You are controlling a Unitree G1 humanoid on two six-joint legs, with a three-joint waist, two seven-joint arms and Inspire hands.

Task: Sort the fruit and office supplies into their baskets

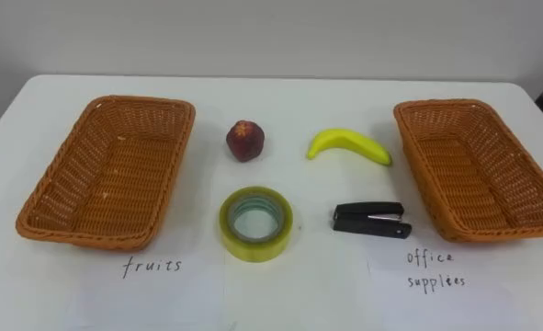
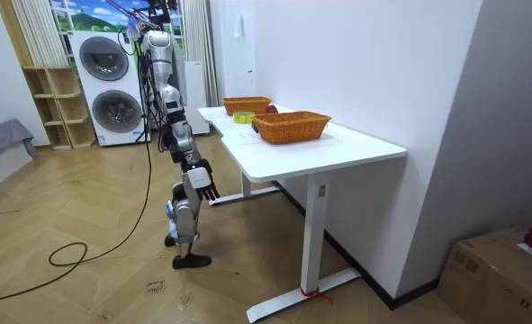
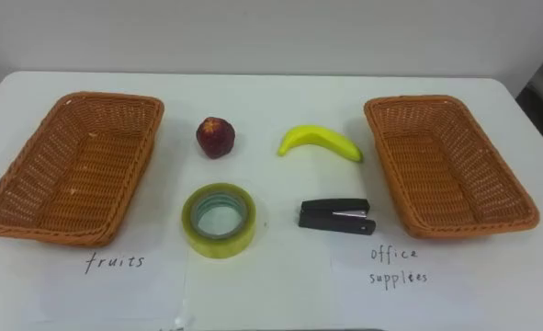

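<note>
Fruit basket: the left wicker basket (image 1: 141, 100) is sitting at 9 o'clock on the white table (image 1: 280, 92), above the handwritten word "fruits" (image 1: 152, 267), and it is holding nothing.
Apple: the red apple (image 1: 246, 140) is lying on the bare table just beside this basket, at its 3 o'clock, and is not touching it.
Tape roll: the yellow tape roll (image 1: 257, 246) is lying flat at 6 o'clock from the apple, apart from it.
Banana: the banana (image 1: 349, 143) is lying at 3 o'clock from the apple, its tip pointing toward the right basket.
Stapler: the black stapler (image 1: 370, 220) is lying at 6 o'clock from the banana, near the right basket.
Office basket: the right wicker basket (image 1: 446, 104) is sitting at 3 o'clock on the table, above the words "office supplies" (image 1: 435, 269), and is also empty.
Right hand: in the room view the robot is standing at the table's long edge; its right hand (image 2: 203, 183) is hanging low beside the body, seemingly released and grasping nothing, though it is small there.
Progress: nothing is sorted; I am judging that all four moves are waiting, two fruits to 9 o'clock and two supplies to 3 o'clock.
</note>
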